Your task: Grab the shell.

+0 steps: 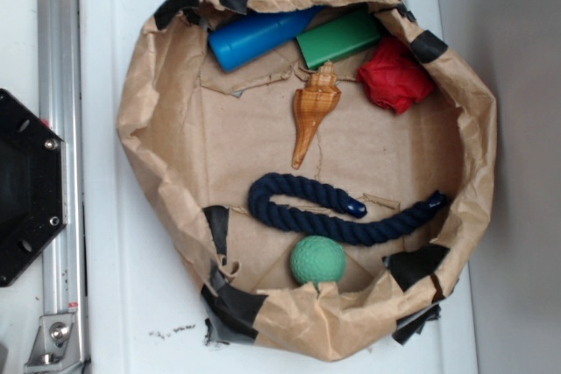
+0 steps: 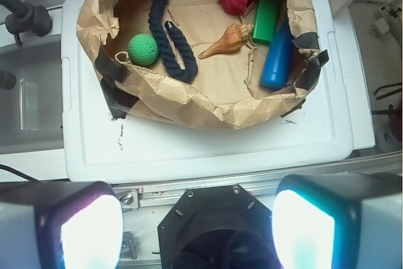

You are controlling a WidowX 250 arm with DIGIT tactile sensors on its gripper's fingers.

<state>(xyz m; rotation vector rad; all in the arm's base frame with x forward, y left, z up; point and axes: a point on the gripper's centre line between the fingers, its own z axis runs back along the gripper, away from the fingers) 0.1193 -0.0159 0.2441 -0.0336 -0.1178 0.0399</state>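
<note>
The shell is a glossy orange-tan conch lying on the brown paper floor of the paper bin, its wide knobbly end by the green block and its thin point aimed at the rope. In the wrist view the shell lies far from my gripper, which hangs open above the black robot base, outside the bin. Both glowing pads are wide apart with nothing between them. The gripper does not show in the exterior view.
Around the shell lie a blue cylinder, a green block, a red cloth lump, a dark blue rope and a green ball. The bin's crumpled paper wall stands on a white tray. The black base sits left.
</note>
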